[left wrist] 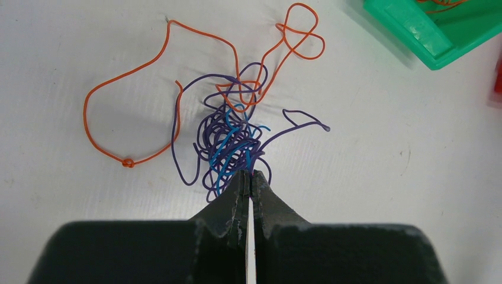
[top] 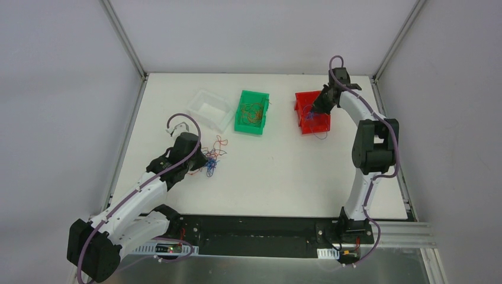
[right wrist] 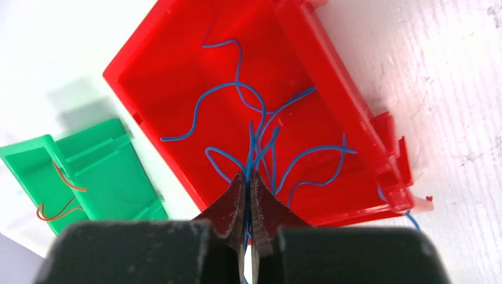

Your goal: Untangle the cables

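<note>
A tangle of thin cables [left wrist: 234,139], purple and blue with loose orange loops, lies on the white table; it also shows in the top view [top: 214,157]. My left gripper [left wrist: 251,173] is shut, its tips pinching strands at the tangle's near edge. My right gripper [right wrist: 249,175] is shut on a blue cable [right wrist: 260,127] over the red bin [right wrist: 177,53], where several blue strands lie. In the top view the right gripper [top: 312,110] sits above the red bin [top: 322,124].
A green bin [top: 241,125] with orange wires stands at the back middle, also shown in the right wrist view [right wrist: 106,160]. A clear tray [top: 220,121] stands left of it. A blue strand hangs over the red bin's near wall.
</note>
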